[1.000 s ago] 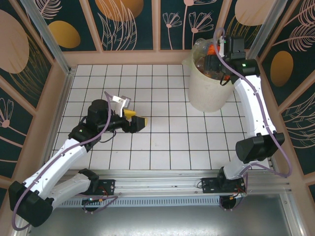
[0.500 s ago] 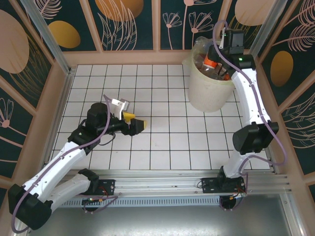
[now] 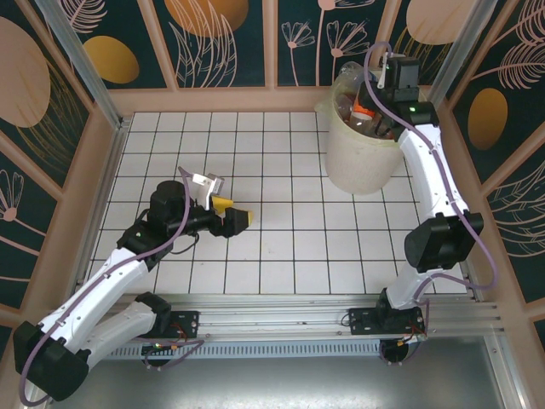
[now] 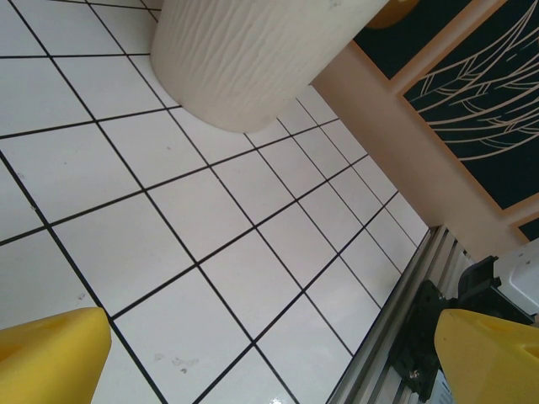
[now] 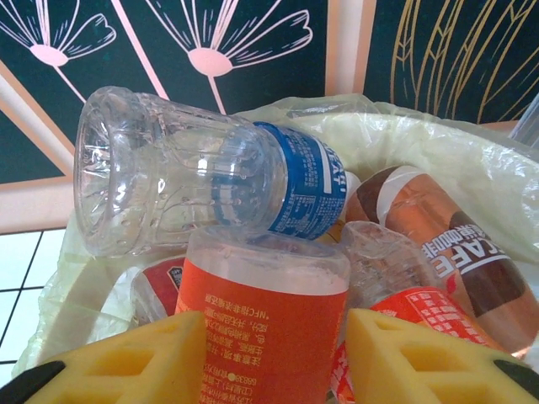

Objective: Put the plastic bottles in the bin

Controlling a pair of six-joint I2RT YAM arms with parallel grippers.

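Bench (image 3: 255, 162): white tiles, black grid; enclosed by dark floral walls (image 3: 221, 43).
Left hand (image 3: 232, 211): spread wide over the bench, nothing held.
Bin (image 3: 353, 162): far right corner, bottles piled inside.
Blue-labelled bottle (image 5: 210, 181): laid crosswise, base pointed left.
Right hand (image 5: 275, 349): over the bin, orange-labelled bottle (image 5: 265, 311) pinched, long axis along the fingers.

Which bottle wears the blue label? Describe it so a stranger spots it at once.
Find the cream bin at the far right corner. Inside, uppermost, lies a clear bottle on its side. Only it wears a blue label, unlike the orange-label bottle and brown-label bottle beside it.
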